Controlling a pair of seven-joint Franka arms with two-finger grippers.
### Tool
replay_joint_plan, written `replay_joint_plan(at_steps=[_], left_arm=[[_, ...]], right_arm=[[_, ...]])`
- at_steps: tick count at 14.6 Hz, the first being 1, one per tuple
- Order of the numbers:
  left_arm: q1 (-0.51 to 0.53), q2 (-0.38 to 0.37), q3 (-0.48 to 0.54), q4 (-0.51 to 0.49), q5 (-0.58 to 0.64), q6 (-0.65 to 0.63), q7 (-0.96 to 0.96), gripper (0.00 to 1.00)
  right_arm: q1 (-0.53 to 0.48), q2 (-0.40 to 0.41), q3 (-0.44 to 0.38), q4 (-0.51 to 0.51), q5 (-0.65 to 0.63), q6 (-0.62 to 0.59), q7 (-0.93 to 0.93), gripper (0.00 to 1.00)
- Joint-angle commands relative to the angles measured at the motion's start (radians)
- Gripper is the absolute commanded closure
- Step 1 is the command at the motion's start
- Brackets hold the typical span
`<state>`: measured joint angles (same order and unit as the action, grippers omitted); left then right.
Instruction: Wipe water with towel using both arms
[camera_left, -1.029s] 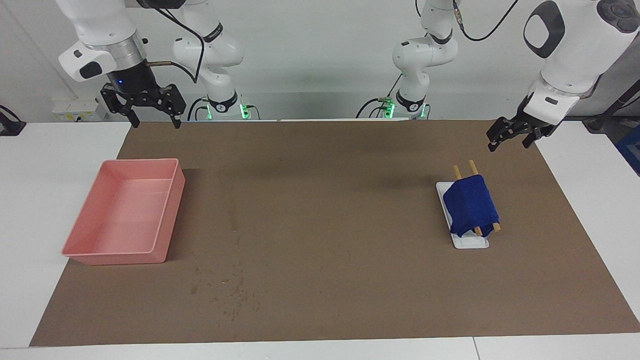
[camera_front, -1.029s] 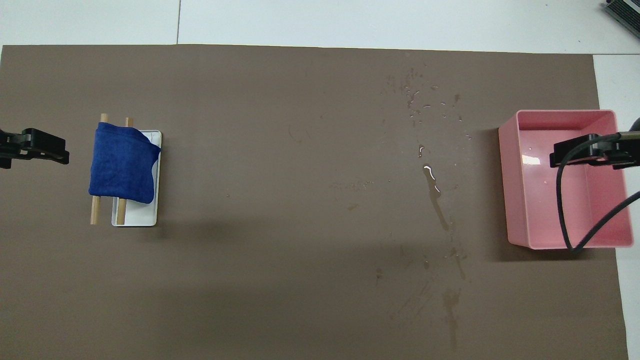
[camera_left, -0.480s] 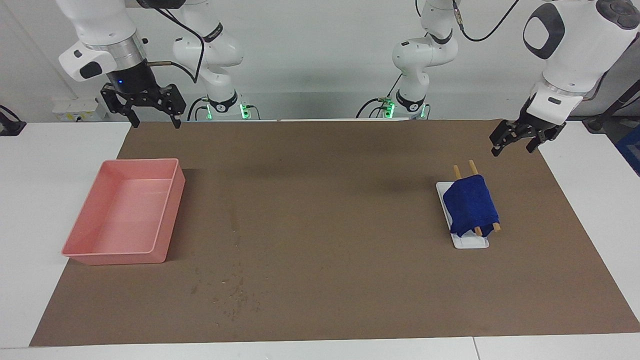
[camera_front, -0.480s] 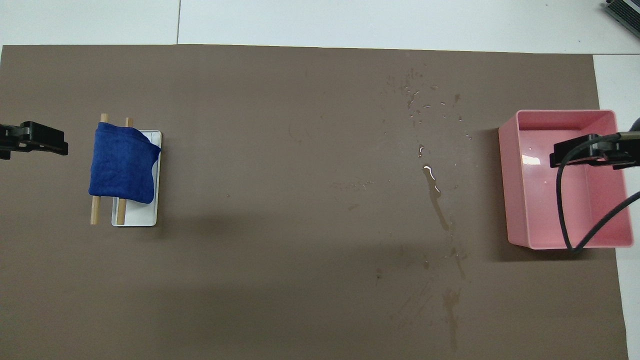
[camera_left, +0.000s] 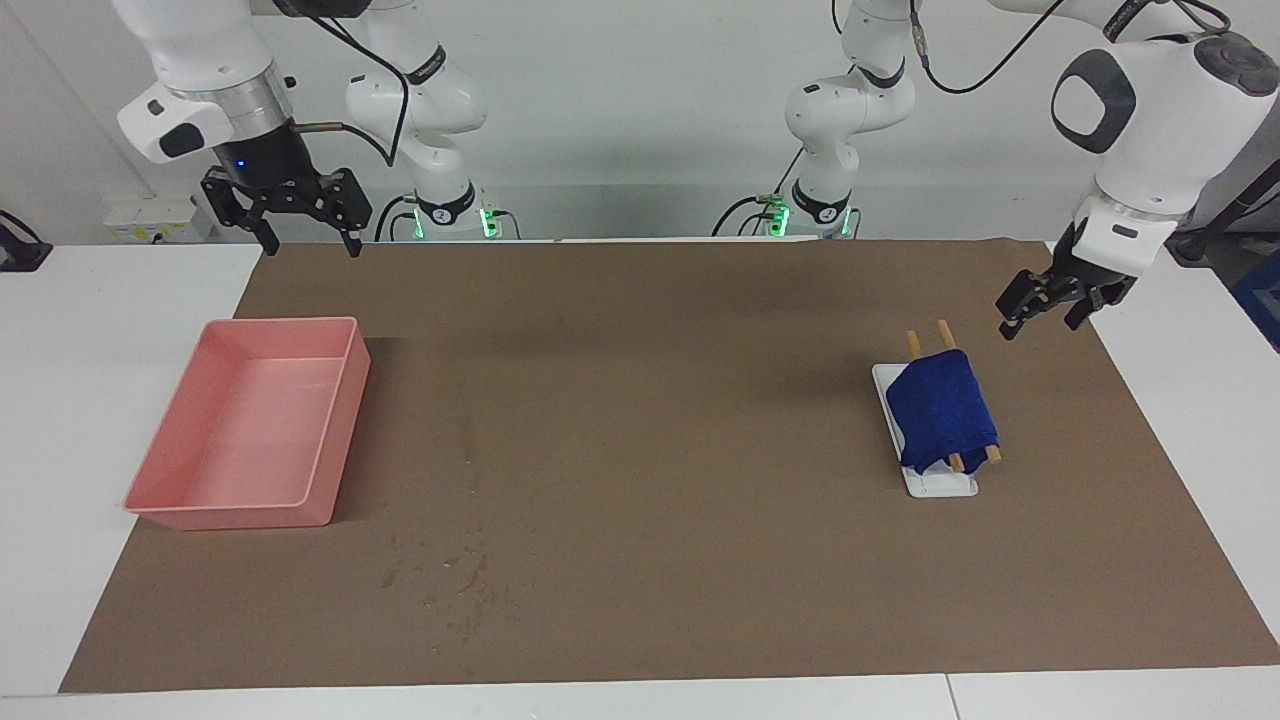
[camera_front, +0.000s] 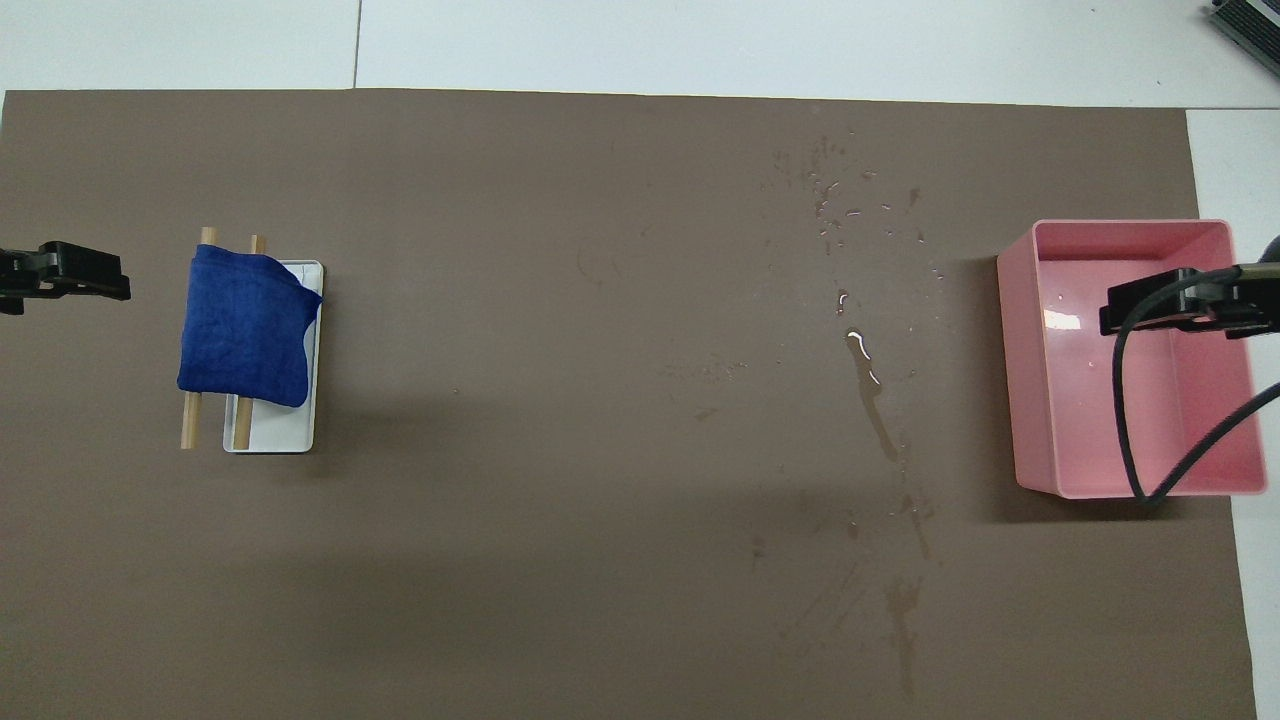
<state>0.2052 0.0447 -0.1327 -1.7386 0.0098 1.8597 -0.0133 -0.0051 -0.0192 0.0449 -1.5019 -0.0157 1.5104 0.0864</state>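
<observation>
Brown matting (camera_left: 650, 420) covers the worktop. On it, the blue towel (camera_left: 940, 408) hangs over a white rack (camera_left: 940, 484). Just beside the rack, the left hand (camera_left: 1042, 310) hovers open and empty. Well apart from the rack, the right hand (camera_left: 308, 236) waits open and empty above the mat's edge, near a pink tub (camera_left: 250, 430).

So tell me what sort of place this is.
Most likely a robot lab test bench. Two white arms are mounted at a white table covered by a brown mat, with a staged blue towel on a rack and a pink bin.
</observation>
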Motion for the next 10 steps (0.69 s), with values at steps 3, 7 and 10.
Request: replay_joint_plan(at_steps=[3,7,10], left_arm=[[-0.001,0.015,-0.005,-0.094,-0.008,0.105,0.003,0.00],[-0.001,0.024,-0.005,-0.174,-0.005,0.188,0.001,0.00],[-0.004,0.027,-0.005,-0.220,-0.005,0.242,0.003,0.00]], right_arm=[[-0.001,-0.011,0.004,-0.014,-0.015,-0.001,0.013,0.00],[-0.001,-0.013,0.004,-0.020,-0.015,-0.001,0.013,0.00],[-0.001,-0.019,0.004,-0.026,-0.015,0.001,0.013,0.00]])
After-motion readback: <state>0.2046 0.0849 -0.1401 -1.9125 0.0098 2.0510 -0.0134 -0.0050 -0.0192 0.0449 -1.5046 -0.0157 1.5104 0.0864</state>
